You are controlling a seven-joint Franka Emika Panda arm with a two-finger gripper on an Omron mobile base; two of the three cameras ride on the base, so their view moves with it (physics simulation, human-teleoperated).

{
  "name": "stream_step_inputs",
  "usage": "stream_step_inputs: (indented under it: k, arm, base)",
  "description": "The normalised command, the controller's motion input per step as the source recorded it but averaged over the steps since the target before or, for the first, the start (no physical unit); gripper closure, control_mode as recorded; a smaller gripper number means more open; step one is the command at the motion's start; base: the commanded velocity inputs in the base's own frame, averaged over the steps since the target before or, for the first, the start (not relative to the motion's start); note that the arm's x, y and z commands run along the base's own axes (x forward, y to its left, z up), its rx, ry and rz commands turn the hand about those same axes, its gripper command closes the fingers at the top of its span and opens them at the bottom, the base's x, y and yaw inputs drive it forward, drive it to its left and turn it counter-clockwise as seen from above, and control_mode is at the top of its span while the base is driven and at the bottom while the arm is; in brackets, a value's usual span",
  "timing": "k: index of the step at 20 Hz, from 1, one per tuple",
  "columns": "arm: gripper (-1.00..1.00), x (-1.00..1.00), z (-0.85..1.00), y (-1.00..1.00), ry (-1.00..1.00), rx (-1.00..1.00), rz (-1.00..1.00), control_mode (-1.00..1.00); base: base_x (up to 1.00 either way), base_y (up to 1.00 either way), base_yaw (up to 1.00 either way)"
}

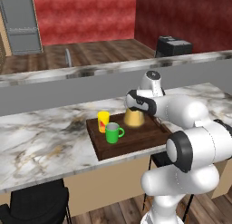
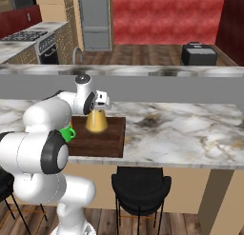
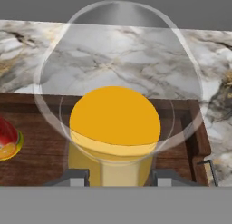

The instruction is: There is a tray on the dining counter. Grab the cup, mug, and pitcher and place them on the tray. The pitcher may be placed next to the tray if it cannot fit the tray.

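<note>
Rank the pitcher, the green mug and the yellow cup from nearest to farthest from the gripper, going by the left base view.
1. The pitcher, right under the gripper, whose fingers flank its handle, at the tray's back.
2. The mug, to the pitcher's left, toward the tray's front.
3. The cup, farthest left, behind the mug; close to the mug's rank, but slightly farther.

tray (image 1: pixel 118 145) on dining counter (image 1: pixel 41 141) | cup (image 1: pixel 103 121), mug (image 1: pixel 112 133), pitcher (image 1: pixel 134 117) on tray | pitcher rightmost
</note>
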Motion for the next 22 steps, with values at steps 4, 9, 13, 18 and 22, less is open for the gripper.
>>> stream_step_inputs:
  k: [4, 9, 13, 18, 22]
  arm:
    - [1.0, 0.0, 0.0, 0.0, 0.0, 0.0, 0.0, -1.0]
    - [1.0, 0.0, 0.0, 0.0, 0.0, 0.0, 0.0, -1.0]
    - [1.0, 0.0, 0.0, 0.0, 0.0, 0.0, 0.0, -1.0]
    - [-1.0, 0.0, 0.0, 0.0, 0.0, 0.0, 0.0, -1.0]
    - [-1.0, 0.0, 0.0, 0.0, 0.0, 0.0, 0.0, -1.0]
  base:
    - [0.0, 0.0, 0.0]
    - [0.0, 0.0, 0.0]
    - [0.0, 0.0, 0.0]
    - [0.0, 0.0, 0.0]
    - [0.0, 0.0, 0.0]
